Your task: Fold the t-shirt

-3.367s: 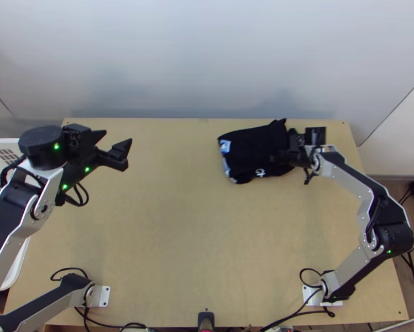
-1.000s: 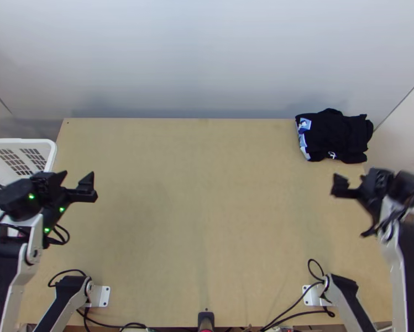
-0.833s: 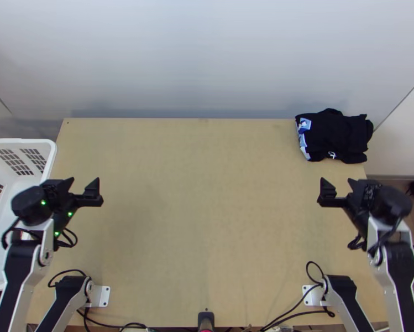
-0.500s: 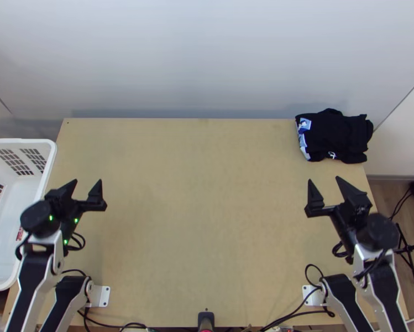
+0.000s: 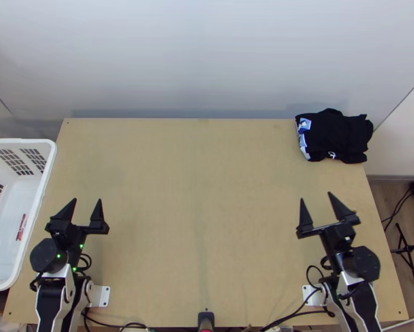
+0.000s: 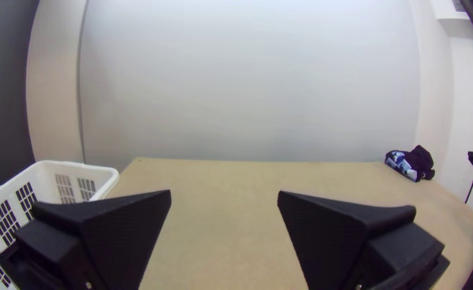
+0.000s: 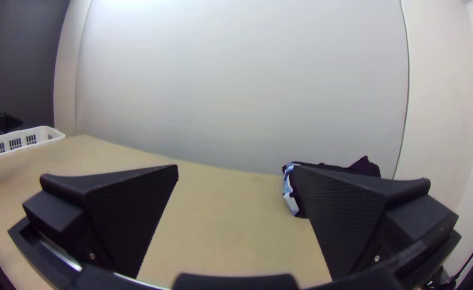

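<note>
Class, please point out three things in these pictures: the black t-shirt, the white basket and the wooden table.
T-shirt (image 5: 339, 135): top view, on the dark cloth of the bundle.
Basket (image 5: 47, 169): top view, on its side rim.
Table (image 5: 207, 193): top view, on the bare middle of its top.

A light wooden rectangular tabletop spans the middle and lower part of the frame. On its upper-right corner lies a black cloth t-shirt, folded into a compact, rumpled bundle, its blue-and-white patterned part facing left, its right side reaching past the table's edge. Flat white mounting plates sit at lower left and lower right, with thin black cables nearby.
</note>
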